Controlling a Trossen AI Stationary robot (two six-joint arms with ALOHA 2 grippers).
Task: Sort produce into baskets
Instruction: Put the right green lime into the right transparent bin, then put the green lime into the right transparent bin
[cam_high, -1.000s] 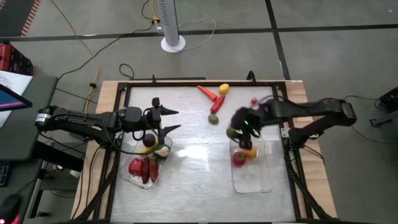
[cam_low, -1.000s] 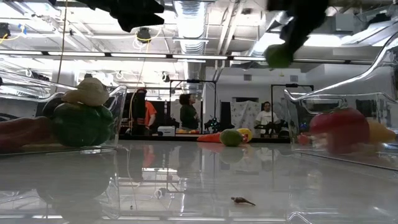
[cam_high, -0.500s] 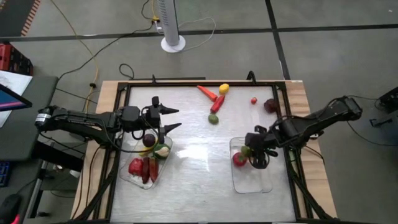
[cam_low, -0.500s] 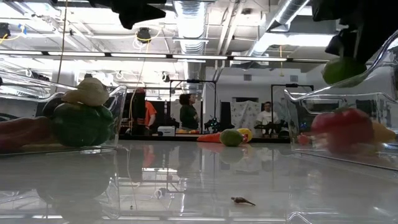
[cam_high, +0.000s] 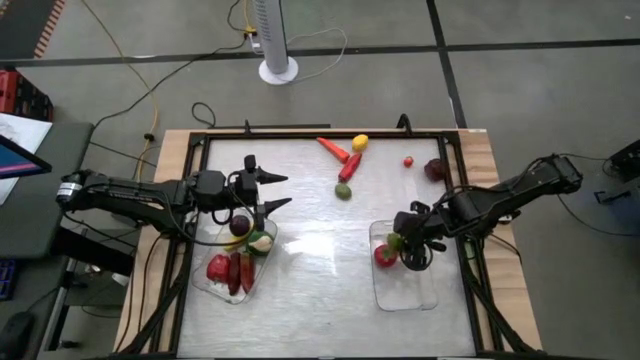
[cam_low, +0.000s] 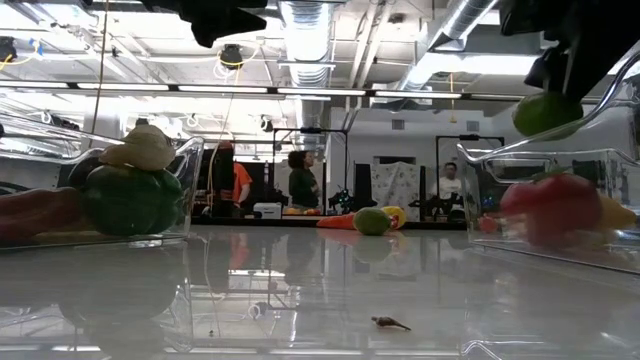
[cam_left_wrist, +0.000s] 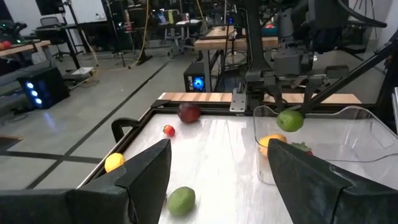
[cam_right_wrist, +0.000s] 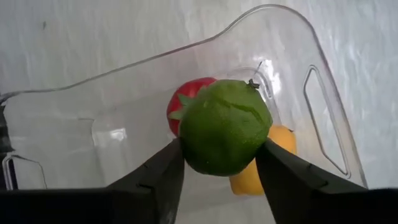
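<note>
- The right tool (cam_high: 400, 242) is closed around a round green toy lime (cam_right_wrist: 225, 127) and holds it in the air above the clear shallow plastic tray on the right (cam_high: 428, 292), over the tray's far end.
- In this tray lie already a red toy tomato with green leaves (cam_high: 384, 256) and a yellow-orange toy piece (cam_left_wrist: 272, 142), directly below the lime.
- The step in hand seems to be the release of the lime into this tray. To do it well, I think the tool should go lower first, so the round lime does not bounce on the tomato and roll over the low wall.
- It may be better to shift a little toward the bare part of the tray, then open the fingers slowly.
- The left tool (cam_high: 272, 192) is partly open and holds nothing. It hovers at the far end of the clear tray on the left (cam_high: 203, 283), which has several red, green, white and dark pieces inside.
- On the white worktop (cam_high: 310, 290) lie more pieces: an orange toy carrot (cam_high: 333, 148), a yellow piece (cam_high: 360, 141), a red chili (cam_high: 348, 166), another green lime (cam_high: 343, 191), a small red piece (cam_high: 408, 161) and a dark red round one (cam_high: 434, 169).
</note>
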